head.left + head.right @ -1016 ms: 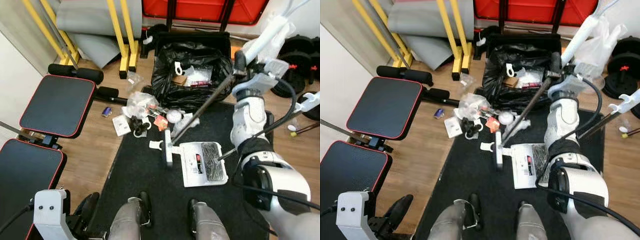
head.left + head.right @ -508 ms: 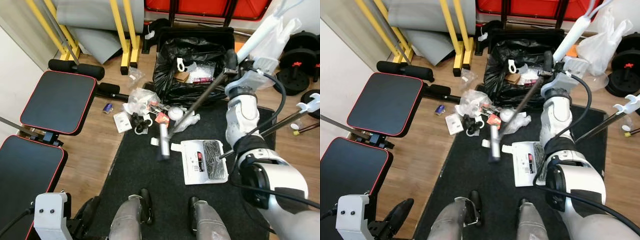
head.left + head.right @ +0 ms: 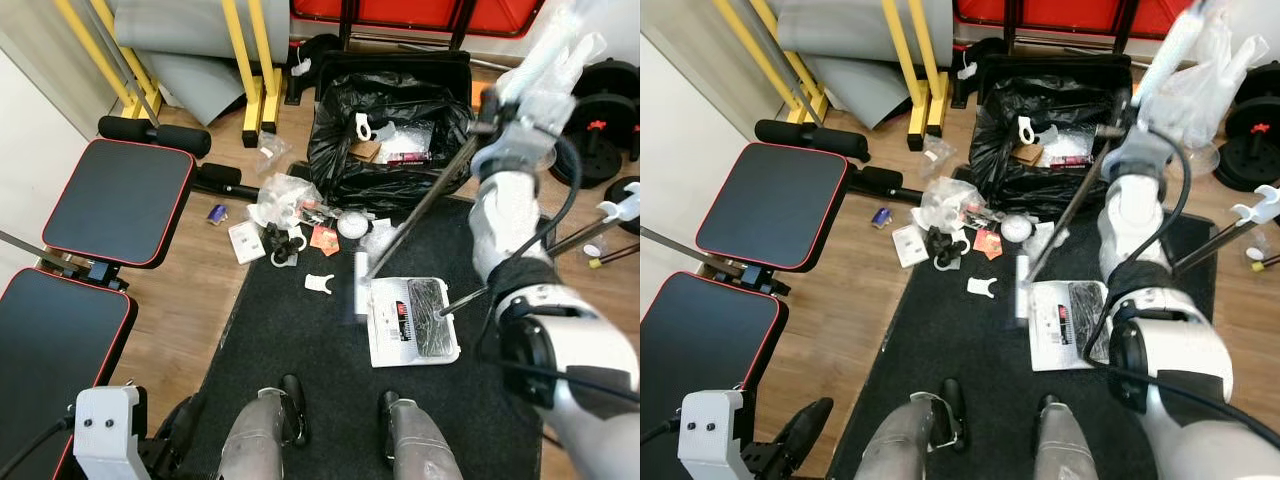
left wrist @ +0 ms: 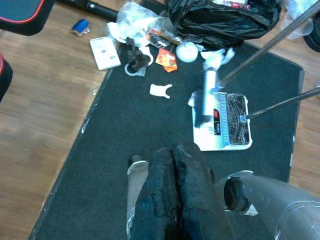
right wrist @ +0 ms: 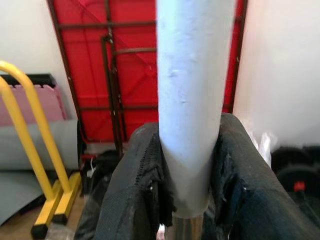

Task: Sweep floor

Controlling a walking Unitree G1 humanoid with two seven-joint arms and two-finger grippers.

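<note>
Broom (image 3: 362, 286) head touches dustpan (image 3: 414, 322) edge on mat (image 3: 290, 340).

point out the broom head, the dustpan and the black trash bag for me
broom head (image 3: 361, 287), left eye view, middle of its pale bar.
dustpan (image 3: 388, 345), left eye view, bare white part of its tray.
black trash bag (image 3: 345, 177), left eye view, its front wall.

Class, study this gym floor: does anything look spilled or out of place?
Yes. Litter lies scattered on the wood floor and mat edge in front of the black rubbish bag, wrappers and a white scrap, beside the dustpan, not in it.
</note>
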